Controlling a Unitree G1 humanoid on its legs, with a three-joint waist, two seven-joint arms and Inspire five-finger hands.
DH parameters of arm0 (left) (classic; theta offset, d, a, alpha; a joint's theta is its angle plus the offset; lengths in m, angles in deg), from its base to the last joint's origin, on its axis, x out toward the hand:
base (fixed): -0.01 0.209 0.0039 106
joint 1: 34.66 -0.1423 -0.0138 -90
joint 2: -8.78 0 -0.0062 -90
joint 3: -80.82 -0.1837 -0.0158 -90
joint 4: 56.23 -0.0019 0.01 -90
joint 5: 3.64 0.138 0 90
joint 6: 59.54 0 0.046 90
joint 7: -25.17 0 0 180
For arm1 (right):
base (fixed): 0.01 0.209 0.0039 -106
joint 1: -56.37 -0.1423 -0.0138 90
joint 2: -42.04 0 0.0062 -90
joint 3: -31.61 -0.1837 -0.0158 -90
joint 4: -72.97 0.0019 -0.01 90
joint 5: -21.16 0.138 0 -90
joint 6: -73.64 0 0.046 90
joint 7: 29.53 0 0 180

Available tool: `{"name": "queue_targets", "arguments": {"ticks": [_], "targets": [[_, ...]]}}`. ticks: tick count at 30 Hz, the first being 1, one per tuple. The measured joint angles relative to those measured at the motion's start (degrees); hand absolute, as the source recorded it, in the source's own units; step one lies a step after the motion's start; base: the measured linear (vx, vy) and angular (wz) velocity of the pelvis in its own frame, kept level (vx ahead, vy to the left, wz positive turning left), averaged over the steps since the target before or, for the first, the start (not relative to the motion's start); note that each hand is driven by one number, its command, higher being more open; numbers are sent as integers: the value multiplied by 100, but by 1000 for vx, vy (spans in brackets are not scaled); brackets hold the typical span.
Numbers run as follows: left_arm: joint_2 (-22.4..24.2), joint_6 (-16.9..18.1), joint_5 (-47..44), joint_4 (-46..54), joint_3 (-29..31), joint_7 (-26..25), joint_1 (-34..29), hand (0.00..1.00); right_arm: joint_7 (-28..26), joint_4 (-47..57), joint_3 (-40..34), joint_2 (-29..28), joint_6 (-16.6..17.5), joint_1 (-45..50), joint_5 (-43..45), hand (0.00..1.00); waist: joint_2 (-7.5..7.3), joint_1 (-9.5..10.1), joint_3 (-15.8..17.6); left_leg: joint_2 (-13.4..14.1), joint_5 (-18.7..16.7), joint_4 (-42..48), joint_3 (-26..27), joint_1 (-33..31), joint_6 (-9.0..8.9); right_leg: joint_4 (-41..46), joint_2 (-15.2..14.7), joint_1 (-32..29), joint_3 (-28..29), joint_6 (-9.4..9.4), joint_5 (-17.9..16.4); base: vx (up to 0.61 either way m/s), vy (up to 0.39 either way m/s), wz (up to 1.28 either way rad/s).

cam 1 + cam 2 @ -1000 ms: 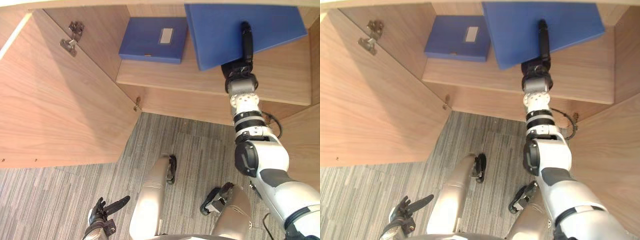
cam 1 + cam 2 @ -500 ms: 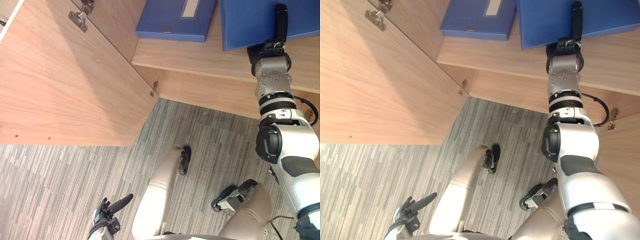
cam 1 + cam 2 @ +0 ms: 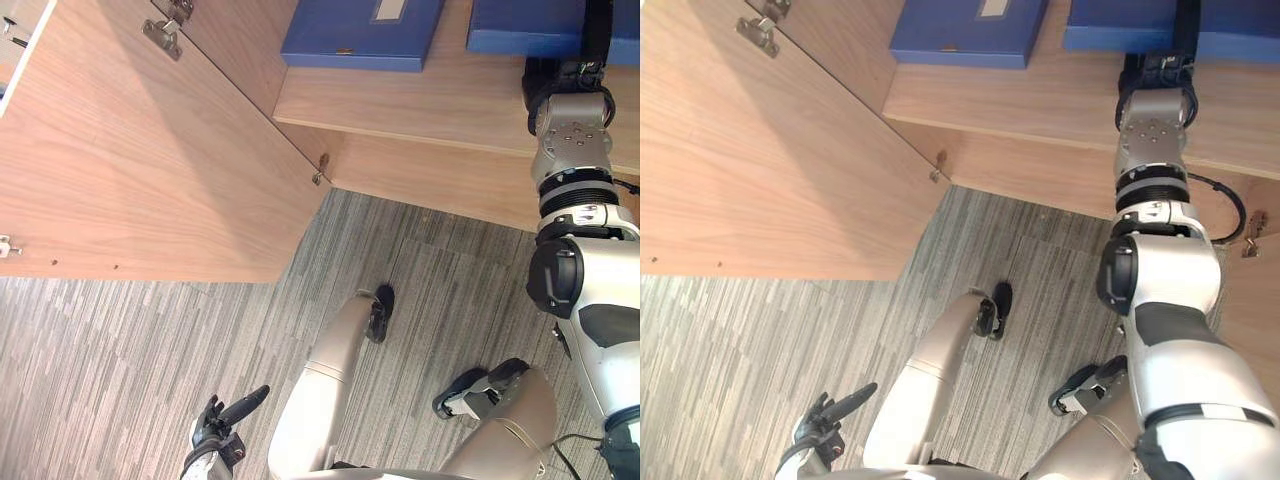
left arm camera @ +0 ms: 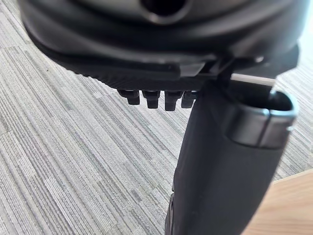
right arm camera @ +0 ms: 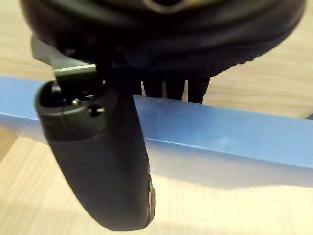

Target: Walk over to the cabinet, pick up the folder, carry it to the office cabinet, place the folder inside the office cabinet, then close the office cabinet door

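Observation:
A blue folder (image 3: 520, 28) is inside the wooden office cabinet, over its shelf (image 3: 430, 95) at the right. My right hand (image 3: 556, 78) reaches in and is opening around it. The thumb (image 5: 105, 156) lies across the folder's near edge (image 5: 230, 137), and the fingers (image 5: 166, 88) are on its far side. Whether the folder rests on the shelf or hangs just above it cannot be made out. My left hand (image 3: 222, 428) hangs low at my left side over the carpet, fingers relaxed and holding nothing.
A second blue folder with a white label (image 3: 360, 30) lies flat on the same shelf, to the left. The left cabinet door (image 3: 150, 170) stands wide open with its hinges (image 3: 165, 35) showing. The right door (image 3: 1252, 310) stands at the right edge. Grey striped carpet (image 3: 120, 360) lies below.
The camera has shifted, so the cabinet sits higher in view. My right hand has carried the folder deeper into the cabinet and lowered it from a tilt to nearly flat. The left hand is unchanged.

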Motion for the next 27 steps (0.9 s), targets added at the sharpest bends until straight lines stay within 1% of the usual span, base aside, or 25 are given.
{"name": "queue_targets", "arguments": {"ticks": [4, 5, 7, 9, 10, 11, 12, 14, 15, 16, 17, 20, 21, 22, 23, 27], "targets": [[5, 0, -1, -2, 1, -6, 14, 100, -9, -12, 293, 3, -213, -13, -469, 100, 2, -16, -1, 54, 1, -90, 0, 148, -3, -131, 85, 134, -23, -12, 26, 51, -57, -8], [12, 0, -1, -3, 1, -11, 25, 100, -18, -43, 439, 3, -373, -14, -789, 100, 3, -18, -1, 82, 2, -148, -3, 221, -5, -205, 132, 196, -31, -8, 50, 50, -57, -11], [13, 0, -7, -3, 2, -11, 25, 100, -97, -93, 578, -12, -562, -15, -1209, 100, 3, -20, -1, 131, 1, -189, 1, 291, -7, -279, 193, 246, -35, -9, 84, 46, -49, -14], [15, 4, -10, -2, 7, -11, 30, 100, -339, -189, 907, -16, -933, -21, -2013, 100, 3, -30, -1, 207, 6, -263, 12, 371, -15, -395, 286, 296, -35, -19, 138, 57, -57, -18], [14, 4, -11, -2, 13, -11, 31, 100, -409, -224, 1006, -12, -1022, -21, -2232, 100, 2, -33, -1, 220, 7, -269, 11, 391, -16, -413, 305, 317, -39, -19, 143, 51, -54, -10], [15, 4, -11, -3, 13, -5, 41, 100, -577, -310, 1211, 4, -1216, -21, -2702, 100, 2, -44, -1, 228, 6, -291, 11, 438, -16, -438, 316, 364, -46, -18, 145, 29, -35, -5], [16, 4, -12, -3, 13, 1, 46, 100, -667, -341, 1339, 4, -1302, -21, -2908, 100, 2, -45, -1, 232, 7, -305, 14, 465, -16, -450, 321, 383, -46, -15, 147, 28, -44, -6], [15, 5, -13, -2, 27, 18, 48, 100, -1101, -466, 1733, -1, -1600, -21, -3810, 100, 1, -48, 0, 283, 15, -381, 19, 558, -33, -548, 398, 447, -46, -22, 183, 20, -42, -12], [15, 5, -10, 6, 26, 32, 48, 100, -1260, -500, 1810, -2, -1672, -21, -4091, 100, 0, -44, 0, 305, 17, -414, 32, 582, -33, -583, 413, 465, -56, -61, 202, 22, -40, -16], [5, 6, -9, 12, 26, 73, 44, 100, -1535, -568, 1991, 0, -1746, -16, -4563, 100, -2, -36, 1, 350, 33, -481, 36, 632, -38, -671, 469, 509, -76, -93, 241, 27, -39, -13], [-31, 4, 7, 12, 26, 131, 43, 100, -1803, -639, 2119, 20, -1772, -15, -5005, 100, -19, -35, 12, 380, 44, -551, 35, 698, -45, -747, 506, 571, -102, -113, 270, 28, -39, -11], [-121, 4, 21, 20, 26, 303, 35, 100, -2330, -667, 2303, 88, -1850, 68, -5889, 100, -50, -32, 13, 399, 58, -683, 51, 862, -41, -887, 546, 711, -126, -125, 304, 39, -37, -6], [-172, 4, 33, 28, 25, 383, 34, 100, -2522, -666, 2357, 111, -1824, 113, -6154, 100, -59, -34, 13, 407, 59, -730, 57, 919, -42, -936, 564, 761, -133, -126, 312, 38, -31, -6], [-197, 3, 54, 41, 25, 406, 30, 100, -2601, -665, 2361, 112, -1802, 136, -6253, 100, -70, -33, 14, 413, 61, -757, 63, 947, -44, -966, 572, 778, -133, -129, 320, 37, -32, -7], [-255, 4, 121, 106, 25, 459, 6, 100, -2819, -666, 2402, 127, -1739, 185, -6562, 100, -109, -37, 20, 421, 70, -830, 78, 1005, -53, -1026, 586, 812, -136, -133, 336, 35, -34, -6], [-362, 4, 130, 142, 25, 556, -2, 100, -3191, -606, 2510, 122, -1508, 329, -7354, 100, -220, -33, 20, 484, 74, -957, 108, 1095, -58, -1198, 675, 870, -140, -135, 397, 37, -34, -9]]}}
